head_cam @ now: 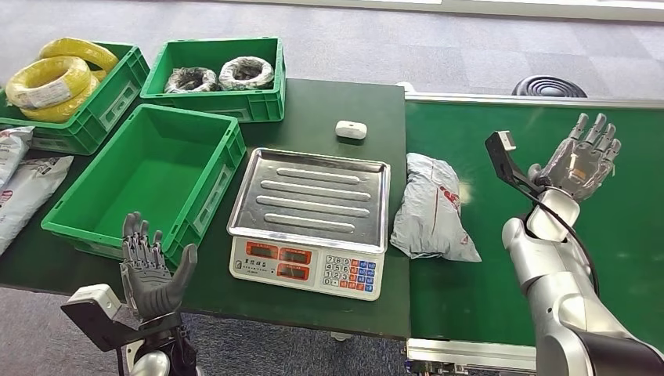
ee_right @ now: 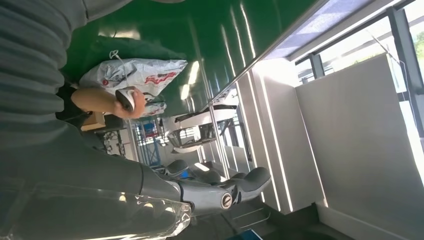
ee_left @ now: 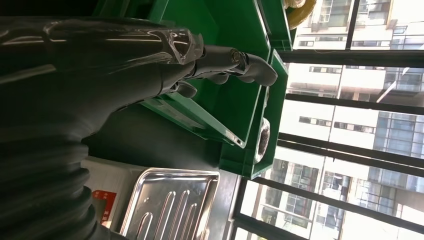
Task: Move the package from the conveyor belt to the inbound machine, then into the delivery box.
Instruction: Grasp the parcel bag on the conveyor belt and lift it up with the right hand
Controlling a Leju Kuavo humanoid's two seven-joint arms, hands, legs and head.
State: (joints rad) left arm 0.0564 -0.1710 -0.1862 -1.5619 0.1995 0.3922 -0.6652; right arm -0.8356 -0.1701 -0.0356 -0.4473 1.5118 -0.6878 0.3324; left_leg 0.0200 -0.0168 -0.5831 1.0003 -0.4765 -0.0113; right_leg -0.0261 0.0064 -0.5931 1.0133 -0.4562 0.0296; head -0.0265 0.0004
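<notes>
The right hand (head_cam: pixel 583 154) is raised over the green conveyor belt (head_cam: pixel 626 235), fingers spread wide and holding nothing — the grey package (head_cam: pixel 432 207) lies on the belt well to its left, beside the scale (head_cam: pixel 309 223). The left hand (head_cam: pixel 151 270) stands upright, fingers apart and empty, just beside the near corner of the empty green bin (head_cam: pixel 149 176) — the scale sits to its right.

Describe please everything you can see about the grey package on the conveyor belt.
The package is a soft grey plastic mailer bag, crumpled and bulging, with red print on one side. It lies flat on the green conveyor belt, at the belt's edge right beside the scale. Neither hand touches it; the right hand is raised apart from it.
</notes>
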